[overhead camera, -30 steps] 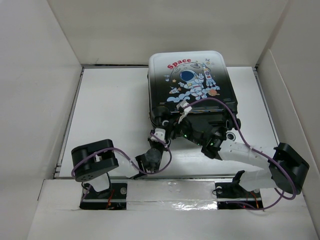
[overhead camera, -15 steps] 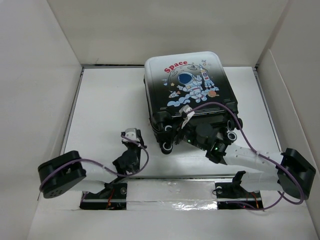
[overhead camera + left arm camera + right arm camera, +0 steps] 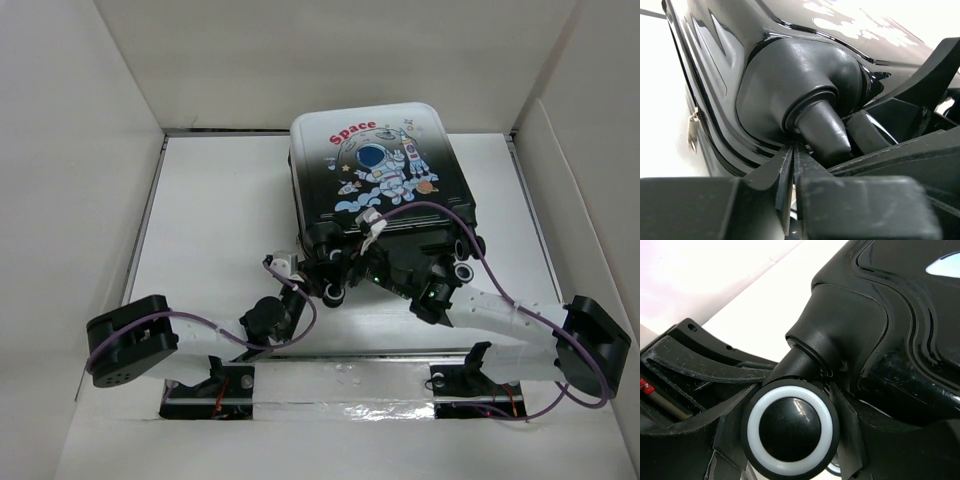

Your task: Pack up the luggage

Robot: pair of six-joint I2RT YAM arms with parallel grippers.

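The luggage (image 3: 375, 165) lies flat and closed at the back centre, astronaut print up, its black wheels toward me. My left gripper (image 3: 300, 278) is at its near left corner, beside a wheel (image 3: 333, 293). In the left wrist view the fingers (image 3: 785, 170) are pressed together with nothing between them, their tips under the wheel housing (image 3: 800, 95). My right gripper (image 3: 400, 268) is at the near end of the luggage. In the right wrist view (image 3: 790, 390) its fingers (image 3: 850, 425) sit on both sides of a white-ringed wheel (image 3: 790, 427).
White walls box in the white table (image 3: 220, 200) on the left, back and right. A taped ledge (image 3: 340, 375) runs along the near edge above the arm bases. A metal zip pull (image 3: 691, 131) hangs on the luggage's side.
The luggage has shifted slightly left. My left arm swung out to the left, then came back to the luggage's near left corner. My right gripper stays at the wheels.
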